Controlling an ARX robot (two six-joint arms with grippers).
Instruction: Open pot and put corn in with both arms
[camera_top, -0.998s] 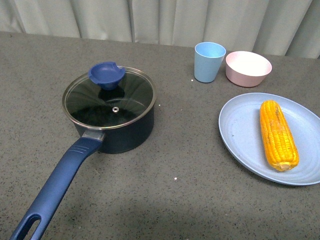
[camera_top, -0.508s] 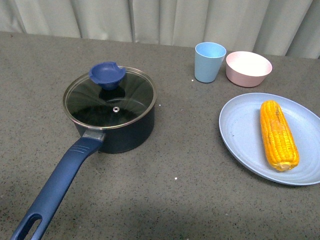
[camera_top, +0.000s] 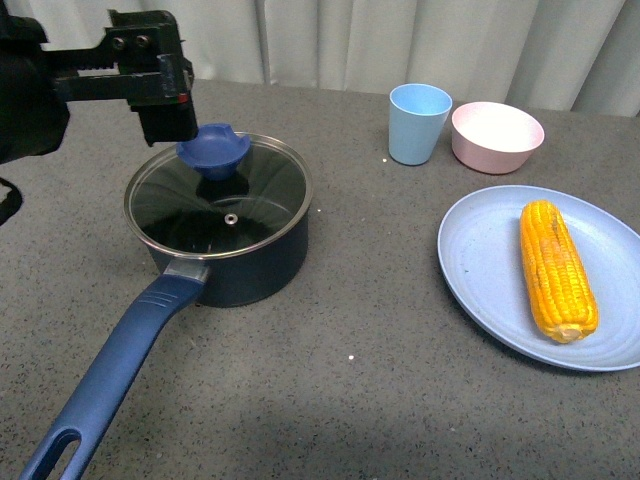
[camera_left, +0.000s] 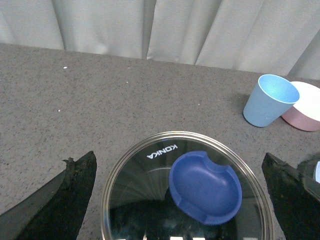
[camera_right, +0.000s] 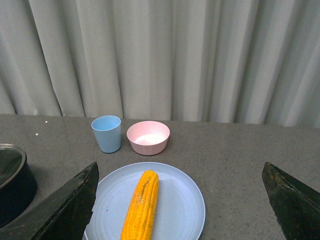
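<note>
Both claws gape wide and empty. The left claw (camera_left: 178, 162) hangs over the blue knob (camera_top: 214, 150) of the lidded pot (camera_top: 240, 272); the right claw (camera_right: 180, 170) faces the corn (camera_top: 556, 270) lying on a plate (camera_top: 480, 262).

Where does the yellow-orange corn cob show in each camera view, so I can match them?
Front view: yellow-orange corn cob on the pale blue round plate, at the right.
Left wrist view: not in it.
Right wrist view: cob on the same plate, nearer the camera than the light blue plastic cup.
Shared landmark: that cup, also in the front and left wrist views.
</note>
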